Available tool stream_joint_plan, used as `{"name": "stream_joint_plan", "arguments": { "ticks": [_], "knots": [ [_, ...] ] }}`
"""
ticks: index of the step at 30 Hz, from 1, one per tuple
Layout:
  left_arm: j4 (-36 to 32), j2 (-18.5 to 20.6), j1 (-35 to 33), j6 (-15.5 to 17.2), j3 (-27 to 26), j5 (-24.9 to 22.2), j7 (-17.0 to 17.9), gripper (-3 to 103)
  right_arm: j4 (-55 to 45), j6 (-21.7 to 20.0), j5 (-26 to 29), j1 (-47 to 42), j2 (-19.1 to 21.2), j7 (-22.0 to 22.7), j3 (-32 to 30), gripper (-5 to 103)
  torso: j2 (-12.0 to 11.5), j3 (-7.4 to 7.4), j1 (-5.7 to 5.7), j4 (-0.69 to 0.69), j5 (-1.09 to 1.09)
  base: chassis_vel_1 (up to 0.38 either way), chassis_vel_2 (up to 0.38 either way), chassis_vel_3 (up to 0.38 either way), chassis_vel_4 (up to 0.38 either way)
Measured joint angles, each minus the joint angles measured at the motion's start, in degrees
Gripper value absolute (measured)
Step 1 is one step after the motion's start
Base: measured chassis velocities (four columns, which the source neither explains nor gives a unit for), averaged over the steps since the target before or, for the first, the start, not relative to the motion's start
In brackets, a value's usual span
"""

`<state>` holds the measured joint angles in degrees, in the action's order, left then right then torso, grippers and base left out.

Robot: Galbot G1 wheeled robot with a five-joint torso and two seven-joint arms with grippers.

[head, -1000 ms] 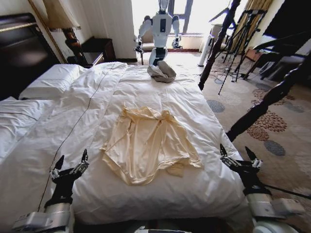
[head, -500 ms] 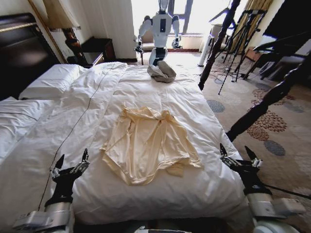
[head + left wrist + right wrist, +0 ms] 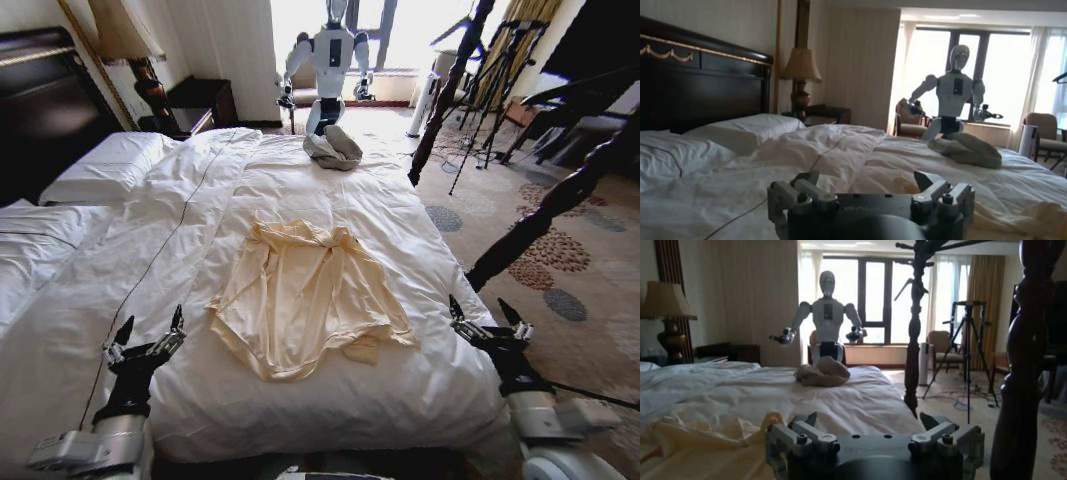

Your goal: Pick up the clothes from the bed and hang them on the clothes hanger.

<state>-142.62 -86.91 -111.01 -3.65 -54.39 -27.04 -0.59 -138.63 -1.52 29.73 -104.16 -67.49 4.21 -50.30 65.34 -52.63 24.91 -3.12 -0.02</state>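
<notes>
The pale cream-yellow clothes [image 3: 305,290] lie spread flat on the white duvet of the bed [image 3: 230,190], near its foot; their bunched edge [image 3: 703,432] also shows in the right wrist view. My left gripper [image 3: 145,335] hovers open over the duvet at the near left, a good way left of the top. My right gripper [image 3: 484,318] stands open at the bed's near right corner, to the right of the top and apart from it. Both are empty. The clothes hanger is at the right, by the far dark bedpost.
A small grey-beige cloth heap [image 3: 333,147] lies at the far end of the bed, with a white humanoid robot [image 3: 327,62] standing behind it. Dark twisted bedposts [image 3: 545,212] rise at the right. Tripods [image 3: 500,80] stand on the patterned carpet beyond. Pillows [image 3: 100,165] sit at the left.
My right gripper has edged slightly up and to the left. Everything else is as it was.
</notes>
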Motion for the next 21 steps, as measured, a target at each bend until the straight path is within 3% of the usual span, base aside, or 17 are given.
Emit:
{"name": "stream_joint_plan", "arguments": {
  "ticks": [7, 21],
  "knots": [
    [0.5, 1.4, 0.7, 0.5, -1.0, -0.4, 0.2, 98, 1.5, -2.3, 2.1, 2.3, 2.4, 0.6, 0.6, 100, 0.0, 0.00, 0.00, 0.01, 0.00, 0.000, 0.000, 0.000, 0.000],
    [0.5, 0.9, 1.1, 1.3, 0.4, -0.5, 0.3, 98, 1.2, -2.0, 2.1, 1.6, 2.6, 0.3, -0.3, 100, 0.0, 0.00, 0.00, 0.01, 0.00, 0.000, 0.000, 0.000, 0.000]
  ]
}}
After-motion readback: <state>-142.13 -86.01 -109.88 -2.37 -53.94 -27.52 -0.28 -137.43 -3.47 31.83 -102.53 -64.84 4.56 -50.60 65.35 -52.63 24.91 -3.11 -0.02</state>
